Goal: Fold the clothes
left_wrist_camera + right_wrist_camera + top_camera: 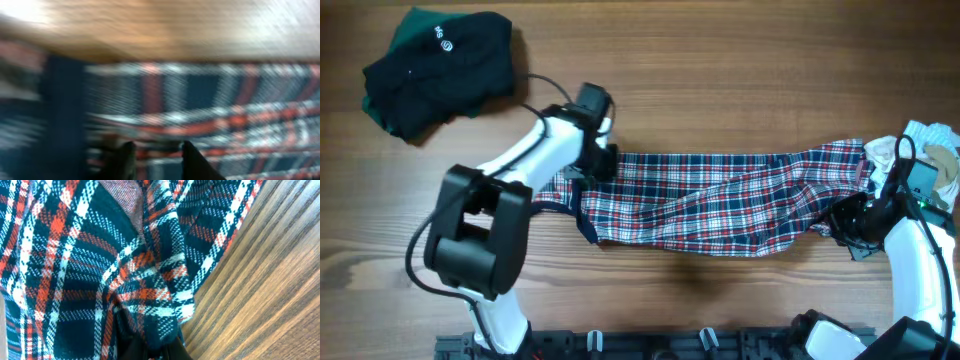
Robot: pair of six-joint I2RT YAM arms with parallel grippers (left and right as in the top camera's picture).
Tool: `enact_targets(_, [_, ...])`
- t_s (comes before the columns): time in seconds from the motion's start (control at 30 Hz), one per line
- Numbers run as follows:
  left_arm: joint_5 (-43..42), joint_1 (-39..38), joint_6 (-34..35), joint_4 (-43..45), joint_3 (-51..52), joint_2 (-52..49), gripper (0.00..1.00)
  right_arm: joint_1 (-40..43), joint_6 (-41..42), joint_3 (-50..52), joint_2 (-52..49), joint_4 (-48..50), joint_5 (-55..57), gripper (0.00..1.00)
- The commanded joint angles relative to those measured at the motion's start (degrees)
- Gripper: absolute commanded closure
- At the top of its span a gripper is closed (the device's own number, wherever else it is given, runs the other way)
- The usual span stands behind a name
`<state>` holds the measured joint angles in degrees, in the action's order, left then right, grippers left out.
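Plaid garment (720,200) lies stretched across the wooden table (720,80), long axis running left to right, with navy trim at its left end. Left gripper (603,160) sits on that left end. Its wrist view is blurred (two dark fingers (125,160) over plaid cloth), but it is not gripping yet. Right gripper (842,222) pinches the bunched right end, with fabric gathered in its closed jaws. Dark garment (440,70) rests crumpled at the far left corner. Pale clothes (930,150) lie heaped beside the right arm.
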<state>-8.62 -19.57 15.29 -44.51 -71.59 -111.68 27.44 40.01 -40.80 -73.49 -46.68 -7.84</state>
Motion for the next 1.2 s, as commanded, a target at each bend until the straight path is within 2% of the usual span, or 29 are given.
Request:
enact_targets(0.0, [1.6,4.7,-0.1,0.9,0.1,-1.1,0.76,0.4,-1.0,-1.2,0.9,0.2,1.9,0.96])
enact_targets(0.23, [3.5,9.0,1.9,-0.3,0.1,-2.7,0.81,0.4,-1.1,-1.2,0.9,-0.1,1.9,0.96])
enact_targets(0.4, [13.9,14.4,9.5,-7.0,0.1,-2.7,0.88,0.4,-1.1,-1.2,0.9,0.1,1.9,0.96])
enact_targets(0.57, [14.7,19.1,11.6,-14.1,-2.4,-2.4,0.95,0.4,-1.0,-1.2,0.9,1.2,1.9,0.96])
enact_targets(0.73, [14.7,19.4,11.8,-19.0,-9.2,0.9,0.92,0.4,-0.8,-1.2,0.9,1.7,1.9,0.96])
enact_targets(0.97, [16.0,19.5,13.8,-28.7,-9.9,6.7,0.90,0.4,-0.4,-1.2,0.9,2.5,1.9,0.96])
enact_targets(1.17, [13.0,19.5,15.2,-25.7,-9.9,6.9,0.92,0.4,-0.4,-1.2,0.9,2.5,1.9,0.96])
